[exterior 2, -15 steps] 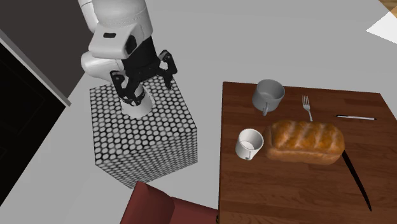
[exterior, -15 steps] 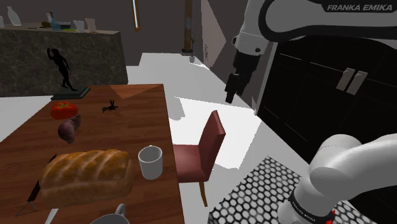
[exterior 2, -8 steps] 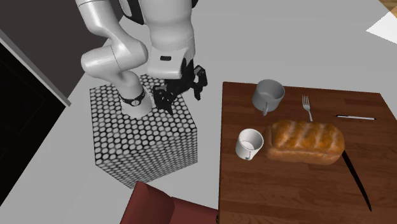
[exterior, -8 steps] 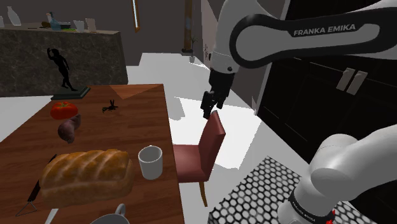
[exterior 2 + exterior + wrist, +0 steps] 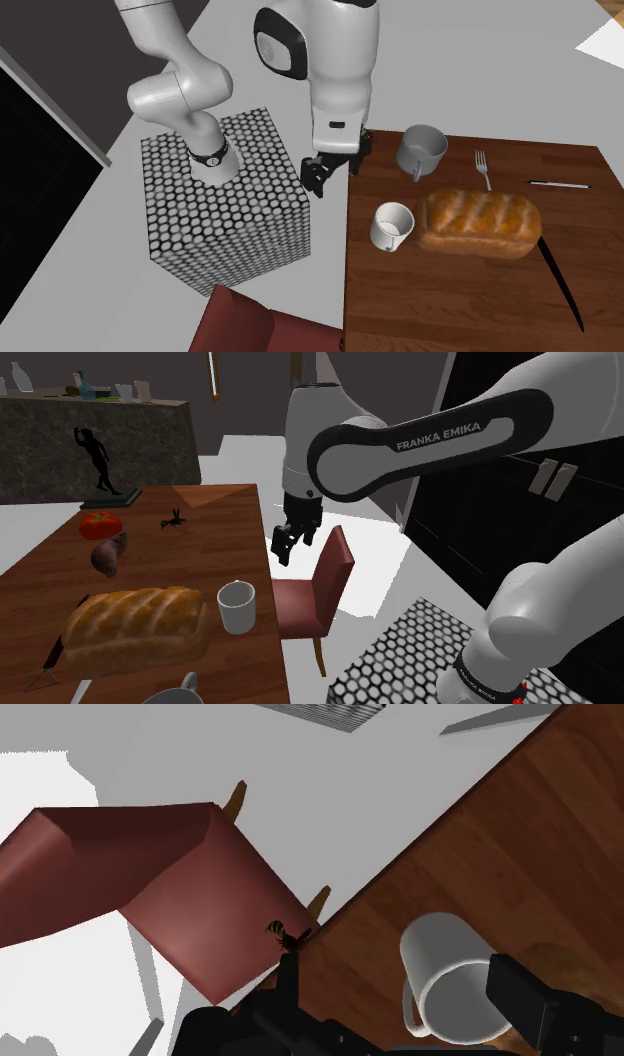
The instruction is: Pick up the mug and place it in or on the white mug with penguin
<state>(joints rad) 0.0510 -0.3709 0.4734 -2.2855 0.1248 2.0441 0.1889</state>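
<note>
**Shoulder view.** We find the claw point(image 5: 287, 542) hanging in the air over the back of the red chair point(image 5: 318, 584), just off the long edge of the wooden bench point(image 5: 200, 542). It carries nothing. The white mug point(image 5: 236, 607) stands upright near that edge, just beside the bread loaf point(image 5: 135, 627). From the claw it lies lower and toward this view's lower left. A grey mug point(image 5: 175, 697) is cut by the bottom edge of this view, on the near side of the loaf.

**Second exterior view.** The claw point(image 5: 334, 170) hangs beside the bench point(image 5: 450, 310), at the corner nearest the stand point(image 5: 230, 215). Its fingers are parted with nothing between them. The grey mug point(image 5: 422, 150) stands to this view's right of the claw, and the white mug point(image 5: 392, 227) lies to the lower right. Both are near, untouched and mouth up. We see no penguin on either. By colour we judge the white mug to be the receiver and the grey mug the piece to lift.

**Wrist view.** The claw point(image 5: 398, 974) stands wide open and empty. The white mug point(image 5: 450, 989) lies ahead between the two fingers, apart from both, with its handle toward the bench point(image 5: 540, 854) edge.

**Finding.** In our judgement the coming move turns on a sideways offset. The claw points toward the white mug, while the grey mug stands further along the bench. The claw would need to shift across before descending along the grey mug's upright axis.
</note>
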